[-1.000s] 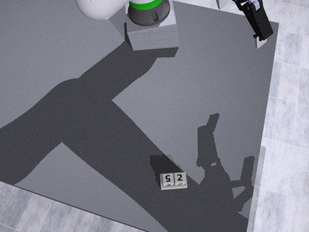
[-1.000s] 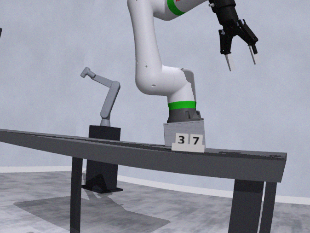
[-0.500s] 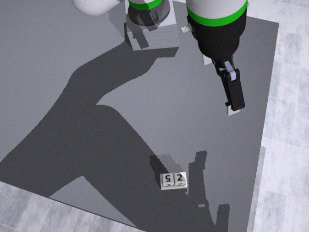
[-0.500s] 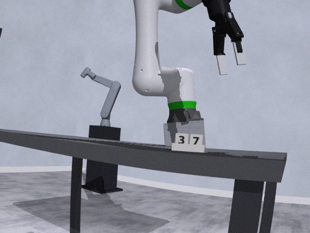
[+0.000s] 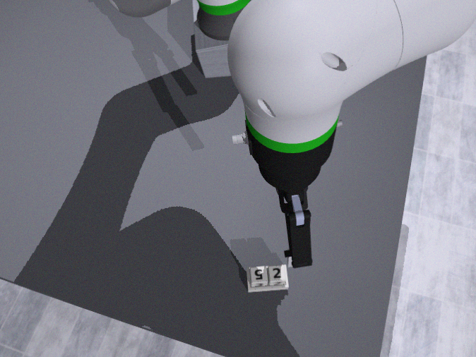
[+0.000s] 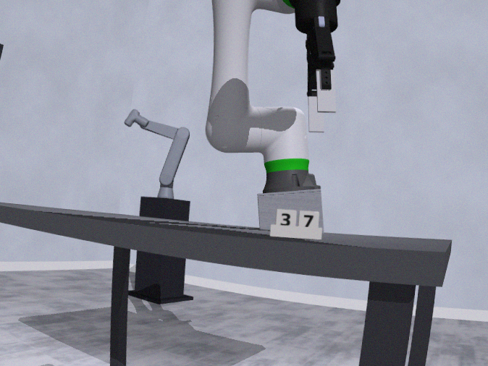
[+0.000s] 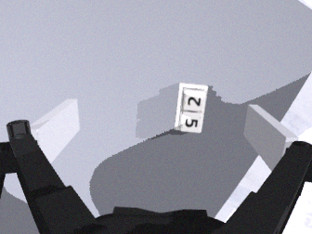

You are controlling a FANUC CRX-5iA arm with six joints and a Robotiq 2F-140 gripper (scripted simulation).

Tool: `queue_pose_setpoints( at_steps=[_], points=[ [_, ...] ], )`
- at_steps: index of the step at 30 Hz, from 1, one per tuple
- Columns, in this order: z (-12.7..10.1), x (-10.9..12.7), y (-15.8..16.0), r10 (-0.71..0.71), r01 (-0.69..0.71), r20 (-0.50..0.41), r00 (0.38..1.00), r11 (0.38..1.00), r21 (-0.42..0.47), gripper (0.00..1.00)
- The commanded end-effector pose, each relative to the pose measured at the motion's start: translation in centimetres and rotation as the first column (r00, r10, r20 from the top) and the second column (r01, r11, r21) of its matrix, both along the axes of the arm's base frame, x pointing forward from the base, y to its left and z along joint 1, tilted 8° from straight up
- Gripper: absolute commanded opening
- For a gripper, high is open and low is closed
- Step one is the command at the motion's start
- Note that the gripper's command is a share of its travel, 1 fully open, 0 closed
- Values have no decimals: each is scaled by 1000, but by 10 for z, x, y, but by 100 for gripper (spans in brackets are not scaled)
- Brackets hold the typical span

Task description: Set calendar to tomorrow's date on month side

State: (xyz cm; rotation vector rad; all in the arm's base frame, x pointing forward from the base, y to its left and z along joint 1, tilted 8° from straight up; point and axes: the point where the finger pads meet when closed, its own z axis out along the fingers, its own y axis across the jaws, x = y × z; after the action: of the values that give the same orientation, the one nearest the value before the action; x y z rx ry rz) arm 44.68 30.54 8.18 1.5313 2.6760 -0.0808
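Open gripper [image 5: 294, 257] [image 6: 321, 120] [image 7: 162, 117] above, calendar cubes [image 5: 268, 274] [image 6: 297, 218] [image 7: 192, 111] below, apart from it

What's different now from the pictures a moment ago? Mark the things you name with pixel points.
The arm has swung its open tool [image 5: 282, 261] [image 6: 321, 121] [image 7: 162, 117] down and in over the table [image 5: 200, 173] [image 6: 236, 246], close above the calendar. Nothing was taken hold of or let go. Both cubes [image 5: 258, 276] [image 5: 276, 274] [image 6: 286, 218] [image 6: 308, 220] [image 7: 194, 100] [image 7: 190, 122] stayed in the tray [image 5: 268, 289] [image 6: 295, 233] [image 7: 178, 108], and the front still reads 37.
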Motion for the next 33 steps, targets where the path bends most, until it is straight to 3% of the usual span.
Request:
queue_pose_setpoints(
  at_steps=[1, 4, 23, 28, 33],
  points=[
    [-17, 46, -16, -43, 44, 38, 998, 998, -34, 100],
    [-23, 61, -23, -57, 60, 52, 997, 997, -47, 100],
    [-24, 62, -24, -68, 71, 54, 996, 996, -47, 100],
    [-24, 62, -24, -108, 110, 59, 992, 993, -44, 100],
    [-26, 62, -24, -271, 274, 77, 959, 961, -28, 100]
  ],
)
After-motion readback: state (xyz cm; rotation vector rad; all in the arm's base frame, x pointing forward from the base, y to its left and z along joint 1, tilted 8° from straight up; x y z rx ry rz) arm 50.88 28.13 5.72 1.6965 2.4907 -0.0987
